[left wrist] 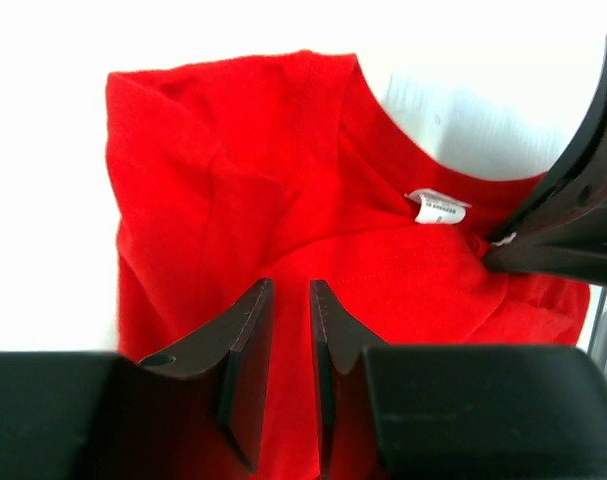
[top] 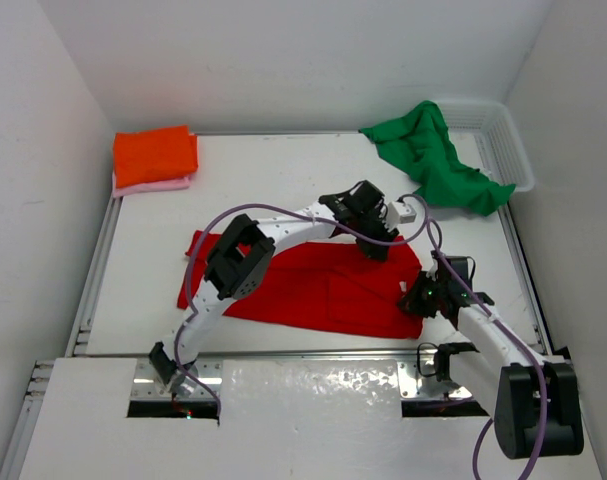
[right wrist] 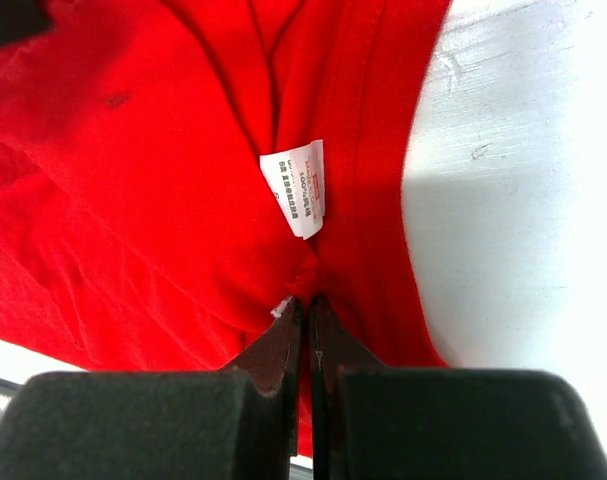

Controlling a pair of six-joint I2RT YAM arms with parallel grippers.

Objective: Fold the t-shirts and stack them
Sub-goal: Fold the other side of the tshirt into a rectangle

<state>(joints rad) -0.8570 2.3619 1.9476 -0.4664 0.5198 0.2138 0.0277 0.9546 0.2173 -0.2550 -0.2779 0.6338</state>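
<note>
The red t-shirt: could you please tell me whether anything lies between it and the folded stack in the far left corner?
Nothing visible does: only bare table separates the red t-shirt from the orange-on-pink stack; the green t-shirt lies far right.

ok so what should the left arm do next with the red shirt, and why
Probably lower and close the left gripper on the red t-shirt beneath it. Its jaws stand slightly apart over the cloth, nothing plainly pinched, while the right gripper is shut on the shirt by its label; a second hold seems needed before folding.
</note>
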